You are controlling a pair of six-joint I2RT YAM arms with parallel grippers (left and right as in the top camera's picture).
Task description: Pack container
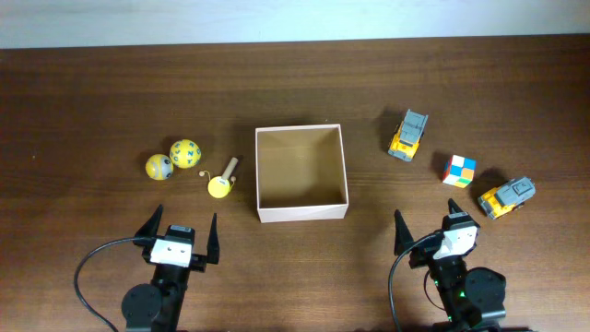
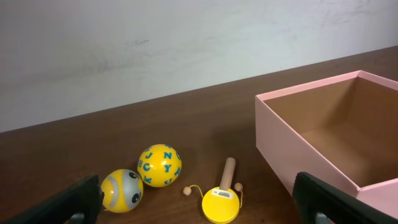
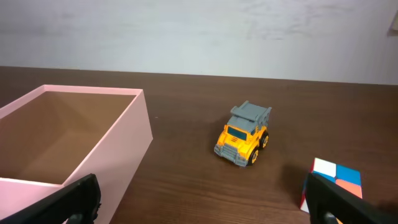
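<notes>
Overhead, find the container in the middle of the scene, empty. Probably best to begin with the paddle toy just left of it: descend straight over the round head, pinch, lift clear of the wall, drop well inside. From the left wrist, see the left gripper low, level, facing far, jaws spread wide, holding nothing. From the right wrist, likewise the right gripper: released, empty, pointed far toward a yellow truck.
</notes>
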